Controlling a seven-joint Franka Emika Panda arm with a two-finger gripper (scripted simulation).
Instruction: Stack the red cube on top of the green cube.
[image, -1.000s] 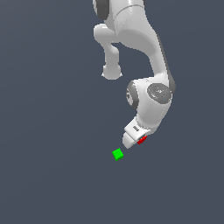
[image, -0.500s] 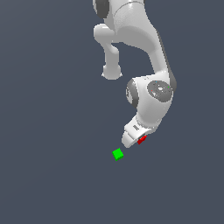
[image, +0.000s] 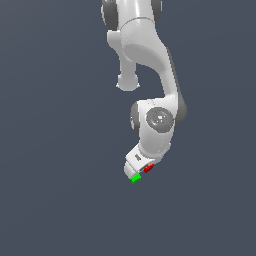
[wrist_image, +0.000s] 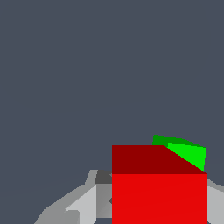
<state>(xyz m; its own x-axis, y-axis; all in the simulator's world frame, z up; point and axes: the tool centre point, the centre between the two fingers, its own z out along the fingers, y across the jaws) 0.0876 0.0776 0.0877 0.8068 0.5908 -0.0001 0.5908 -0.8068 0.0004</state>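
Now carrying the tiny bright red cube (wrist_image: 159, 192), clenched betw. the white gripper (image: 141, 169) fingers, low-centre in exterior view. Sitting just beyond & partly hidden behind it: the tiny bright green cube (wrist_image: 187, 153), peeking out lower-left of gripper (image: 135, 178). Probably needing a final nudge over before releasing.

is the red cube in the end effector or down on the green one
In the end effector: the red cube sits between its fingers. Whether it touches the green cube is unclear.

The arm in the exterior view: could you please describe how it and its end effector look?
The arm is glossy white with rounded, bulbous links and dark grey joint bands. A round grey cap marks its wrist joint. The end effector is a boxy white block. No cables or lettering are discernible.
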